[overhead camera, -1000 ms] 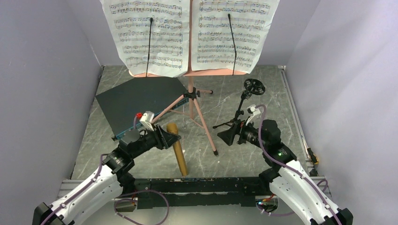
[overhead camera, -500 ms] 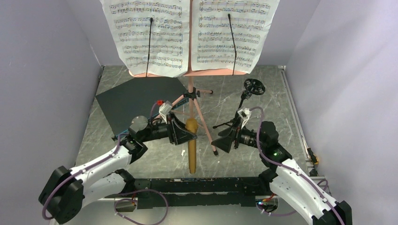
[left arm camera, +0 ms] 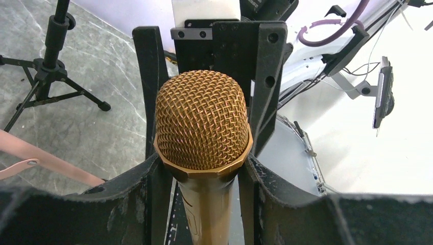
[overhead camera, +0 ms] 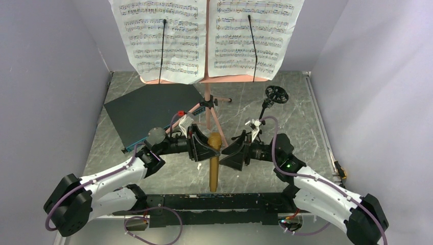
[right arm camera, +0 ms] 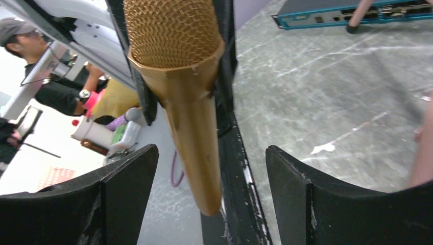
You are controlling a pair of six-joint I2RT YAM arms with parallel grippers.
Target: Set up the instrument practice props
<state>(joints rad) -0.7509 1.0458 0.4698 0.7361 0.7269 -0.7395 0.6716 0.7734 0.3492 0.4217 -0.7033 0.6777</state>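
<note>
Two arms: both met near the front middle of the table, which looked like a handover setup to me.
Dark panel [overhead camera: 148, 107]: lay flat at back-left, one pink leg crossing its teal edge. Just clutter for this job, I'd say.
Left gripper [overhead camera: 201, 148]: fingers [left arm camera: 148, 189] pinched snug on the mic right under the mesh head, no gap in the wrist view.
Gold microphone [overhead camera: 213, 163]: hung in that left grip between the two arms, head toward the back, handle pointing at the near edge. Grabbing it at the collar left the whole handle free, probably so the other arm had something to take.
Music stand [overhead camera: 207, 102]: pink, upright on its tripod at back-centre.
Sheet-music pages: left one [overhead camera: 161, 35] and right one [overhead camera: 255, 33] sat side by side on the stand, each behind a thin black retainer. That part looked done.
Right gripper [overhead camera: 232, 153]: fingers [right arm camera: 301, 189] spread wide either side of the handle, daylight on both sides, holding nothing.
Mic stand [overhead camera: 264, 113]: small black tripod just behind the right gripper, its round clip on top empty. Likely where the mic was headed.
</note>
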